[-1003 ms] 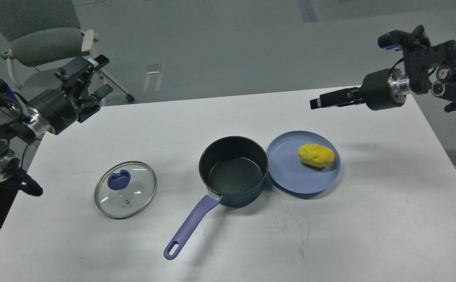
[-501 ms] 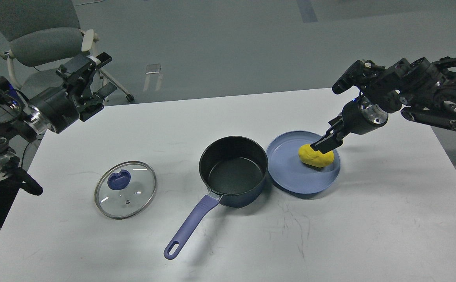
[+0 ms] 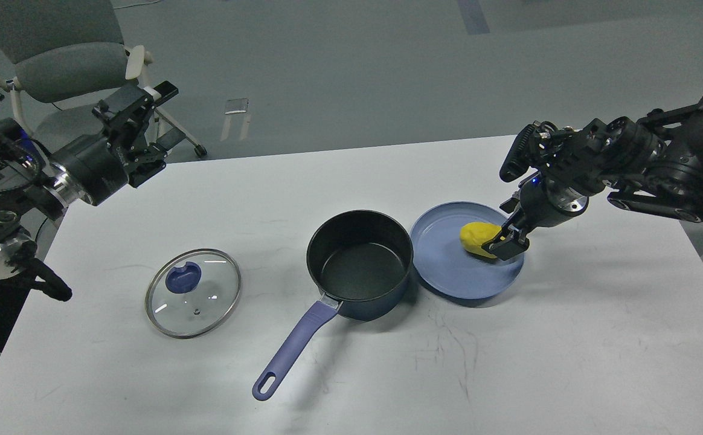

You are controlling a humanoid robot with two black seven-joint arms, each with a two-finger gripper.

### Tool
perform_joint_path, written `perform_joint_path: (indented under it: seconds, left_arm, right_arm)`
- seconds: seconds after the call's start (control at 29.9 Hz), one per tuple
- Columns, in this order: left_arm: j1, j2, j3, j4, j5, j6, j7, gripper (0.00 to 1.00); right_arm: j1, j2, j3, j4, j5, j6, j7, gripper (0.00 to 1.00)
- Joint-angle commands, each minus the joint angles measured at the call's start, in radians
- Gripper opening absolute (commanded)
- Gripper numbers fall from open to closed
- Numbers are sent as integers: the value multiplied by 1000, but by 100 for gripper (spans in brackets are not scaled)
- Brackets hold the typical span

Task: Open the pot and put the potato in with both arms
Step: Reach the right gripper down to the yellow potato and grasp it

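The dark navy pot (image 3: 360, 261) stands open mid-table, empty, its periwinkle handle (image 3: 294, 349) pointing to the front left. Its glass lid (image 3: 206, 305) with the blue knob lies flat on the table to the pot's left. The yellow potato (image 3: 477, 236) lies on a shallow blue plate (image 3: 457, 275) just right of the pot. My right gripper (image 3: 507, 244) is down at the potato's right end and covers it; its dark fingers cannot be told apart. My left gripper (image 3: 157, 118) is open and empty, raised over the table's far left corner.
The white table (image 3: 569, 350) carries all the items. A grey office chair (image 3: 67, 66) stands behind the far left corner, close to my left arm. The table's right edge runs just under my right arm.
My right arm swung in from the far right and came down onto the potato's right end. The potato, pot and lid have not moved. My left gripper drifted slightly right.
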Motion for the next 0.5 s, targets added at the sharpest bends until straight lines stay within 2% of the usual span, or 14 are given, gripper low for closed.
perform_joint_path:
  seconds: [0.0,0.13,0.2,0.27,0.3,0.47]
  left_arm:
    - [0,0,-1,0,0,0,0,97]
    - [0,0,-1,0,0,0,0,97]
    - [1,0,-8,0,0,0,0,97]
    - [0,0,-8,0,0,0,0,97]
    - [0,0,-8,0,0,0,0,97]
    - [0,0,-9,0,0,0,0,97]
  right_arm:
    - [-14,10,1,1,5,-18,0,90]
    - [-28,19,1,-10,5,-38,0,89]
    - [-38,31,1,-22,5,-56,0,85]
    - [-46,47,1,-37,5,-79,0,77]
    - [-46,47,1,-37,5,-79,0,77]
    - [-52,62,-1,-48,7,-85,0,47]
